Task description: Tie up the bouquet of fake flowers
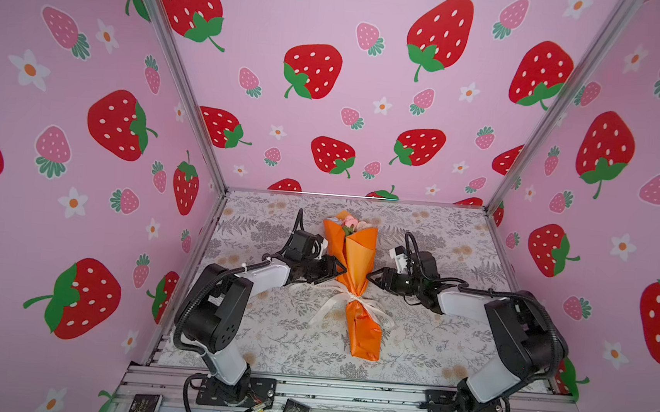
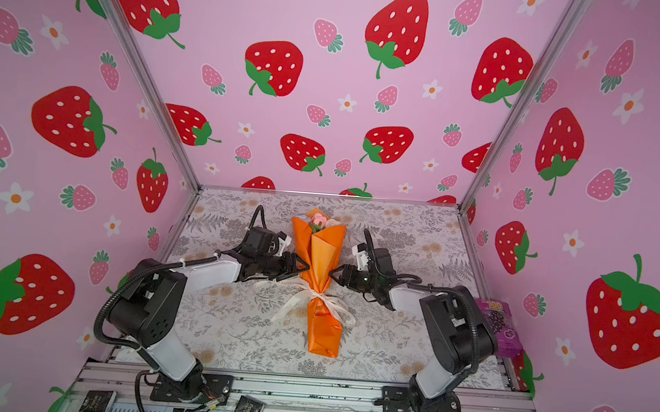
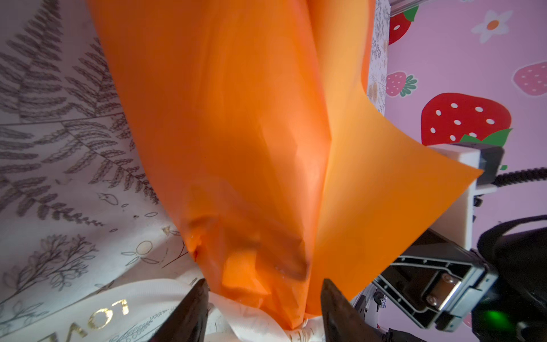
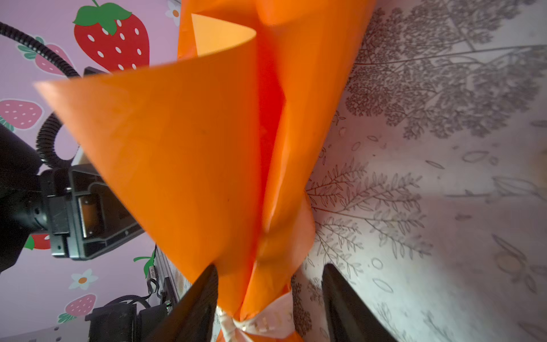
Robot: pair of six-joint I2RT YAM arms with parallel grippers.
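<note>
The bouquet of fake flowers (image 1: pixel 352 265), wrapped in an orange paper cone, lies in the middle of the table (image 1: pixel 430 343), with the pink blooms toward the back wall and the narrow end toward the robot. A cream ribbon (image 1: pixel 353 299) is knotted around the thin waist, and its ends lie loose on the table, so I judge the tying is nearly done. The left jaws and the right jaws stand apart, one on each side of the cone just above the knot, and they hold nothing; I think this placing lets each one reach a ribbon end. The table has a grey fern and flower print, and pink walls (image 1: pixel 369 97) with strawberries close it on three sides
</note>
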